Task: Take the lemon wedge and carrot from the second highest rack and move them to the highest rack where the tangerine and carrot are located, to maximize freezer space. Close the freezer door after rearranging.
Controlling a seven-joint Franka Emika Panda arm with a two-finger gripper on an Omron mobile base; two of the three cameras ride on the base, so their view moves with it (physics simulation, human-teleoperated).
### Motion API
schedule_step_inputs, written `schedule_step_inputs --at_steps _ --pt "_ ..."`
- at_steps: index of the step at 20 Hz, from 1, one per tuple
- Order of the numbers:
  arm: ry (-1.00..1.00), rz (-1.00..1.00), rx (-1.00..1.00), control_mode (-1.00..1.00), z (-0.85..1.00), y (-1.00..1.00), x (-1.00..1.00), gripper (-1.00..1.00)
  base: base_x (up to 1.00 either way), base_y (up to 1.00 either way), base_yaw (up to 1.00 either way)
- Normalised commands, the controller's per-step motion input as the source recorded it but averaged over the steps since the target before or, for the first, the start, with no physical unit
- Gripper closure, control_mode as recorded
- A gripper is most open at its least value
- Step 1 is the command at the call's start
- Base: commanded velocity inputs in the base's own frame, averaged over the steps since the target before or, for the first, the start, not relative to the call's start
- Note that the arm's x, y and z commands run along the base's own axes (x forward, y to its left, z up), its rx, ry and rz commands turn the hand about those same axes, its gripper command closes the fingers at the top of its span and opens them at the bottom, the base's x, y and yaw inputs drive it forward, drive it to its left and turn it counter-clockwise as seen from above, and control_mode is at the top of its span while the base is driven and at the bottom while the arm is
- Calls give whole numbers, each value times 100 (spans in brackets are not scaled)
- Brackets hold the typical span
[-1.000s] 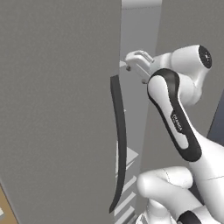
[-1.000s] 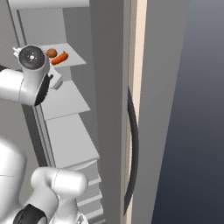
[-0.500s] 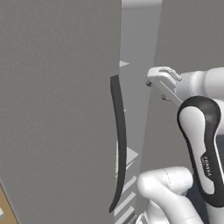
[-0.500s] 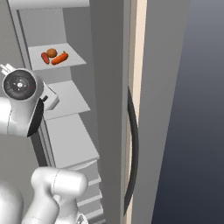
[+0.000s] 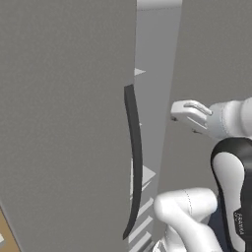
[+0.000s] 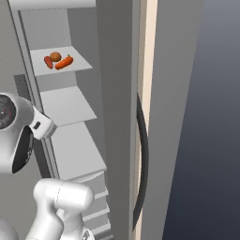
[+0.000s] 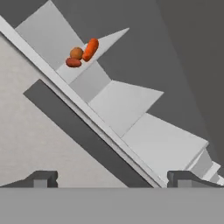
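Right base view: top rack (image 6: 77, 63) holds tangerine (image 6: 56, 56) and two orange-red pieces beside it; rack below (image 6: 70, 105) looks bare, lemon wedge can't be made out. Fingers (image 7: 111, 178) spread wide, empty, outside the freezer (image 6: 117, 93) with the racks ahead, top rack far up along the hand view. Door (image 5: 64, 123) stands open at the arm's left, handle (image 5: 134, 157) vertical; closing it looks like what's left.

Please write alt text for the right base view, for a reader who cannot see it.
The open freezer shows white racks; the highest rack holds three small orange and red foods, and the rack below is bare. The white arm stands at lower left.
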Motion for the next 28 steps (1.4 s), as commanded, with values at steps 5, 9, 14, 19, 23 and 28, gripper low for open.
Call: schedule_step_inputs --at_steps 5,9,14,19,23,28 --pt "10 0 -16 -100 -35 4 -30 -100 0 0 0" --pt "0 0 0 100 -7 -1 -17 -100 -63 -15 0" --pt "0 0 0 100 0 0 0 -100 -76 -49 -13" --pt "0 0 0 100 0 0 0 -100 -24 -62 -17" --pt "0 0 0 100 0 0 0 -100 3 -60 -7" --pt "0 0 0 100 0 0 0 -100 20 -42 0"
